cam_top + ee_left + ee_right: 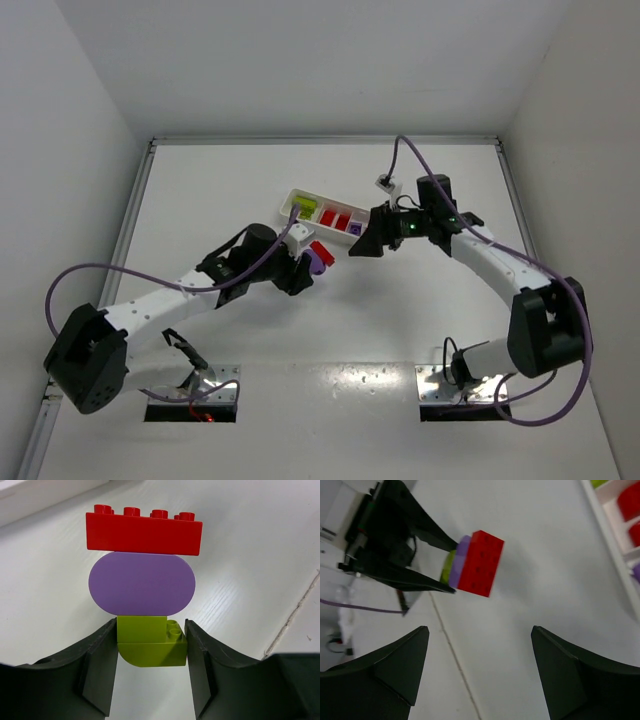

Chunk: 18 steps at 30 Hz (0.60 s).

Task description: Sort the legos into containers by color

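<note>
Left end effector point(151, 647) is narrowed to brick width, with its fingers point(100, 672) clamped on both sides of the yellow-green brick point(142, 630). That brick is the near end of a three-piece stack. The purple piece point(142, 583) is joined straight ahead of it, and the red brick point(144, 531) sits at the far tip, well past the fingertips. Can't tell if the stack touches the desk point(400, 330).

Right end effector point(480, 672) is spread wide and holds nothing. It faces the stack, which is ahead of it and apart from its fingers.

White tray point(284, 207) lies just beyond the left end effector's stack and just beside the right end effector. Its compartments already hold yellow-green, red and purple bricks; the purple one is nearest the right end effector.
</note>
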{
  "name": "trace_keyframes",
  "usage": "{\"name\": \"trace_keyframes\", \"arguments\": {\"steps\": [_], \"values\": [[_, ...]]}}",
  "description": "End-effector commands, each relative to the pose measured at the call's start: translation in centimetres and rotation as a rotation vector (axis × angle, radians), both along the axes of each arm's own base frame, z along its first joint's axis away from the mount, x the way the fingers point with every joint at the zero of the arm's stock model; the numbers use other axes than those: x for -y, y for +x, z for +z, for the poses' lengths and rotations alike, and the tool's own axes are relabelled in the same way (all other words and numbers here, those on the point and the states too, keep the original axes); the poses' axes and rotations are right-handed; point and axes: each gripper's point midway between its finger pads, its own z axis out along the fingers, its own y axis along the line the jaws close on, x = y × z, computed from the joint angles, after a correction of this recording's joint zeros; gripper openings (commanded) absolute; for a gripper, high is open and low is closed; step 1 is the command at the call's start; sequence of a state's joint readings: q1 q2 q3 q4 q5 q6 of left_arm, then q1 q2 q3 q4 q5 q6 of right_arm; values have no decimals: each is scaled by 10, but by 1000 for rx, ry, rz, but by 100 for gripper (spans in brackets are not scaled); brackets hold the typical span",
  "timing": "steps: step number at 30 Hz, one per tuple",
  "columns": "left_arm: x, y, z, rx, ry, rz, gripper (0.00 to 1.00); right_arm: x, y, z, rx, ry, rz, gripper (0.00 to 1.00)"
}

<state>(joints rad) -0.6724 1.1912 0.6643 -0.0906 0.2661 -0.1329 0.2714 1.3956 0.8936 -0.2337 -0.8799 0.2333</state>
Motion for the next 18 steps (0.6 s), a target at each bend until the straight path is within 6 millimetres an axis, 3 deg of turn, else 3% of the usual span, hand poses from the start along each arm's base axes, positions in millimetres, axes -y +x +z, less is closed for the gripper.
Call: {"name": "trace_keyframes", "arguments": {"steps": [1,7,14,18], "values": [[3,6,17,85,-36,-23,17,-26,-2,34,-70,179,73,84],[3,3,18,95,-34,-14,17,-41,3,35,-125,198,118,84],[3,2,24,89,-60,2,17,-46,12,12,-187,168,101,84],[7,3,36,108,-82,-6,17,-51,16,9,-191,161,104,84]]}}
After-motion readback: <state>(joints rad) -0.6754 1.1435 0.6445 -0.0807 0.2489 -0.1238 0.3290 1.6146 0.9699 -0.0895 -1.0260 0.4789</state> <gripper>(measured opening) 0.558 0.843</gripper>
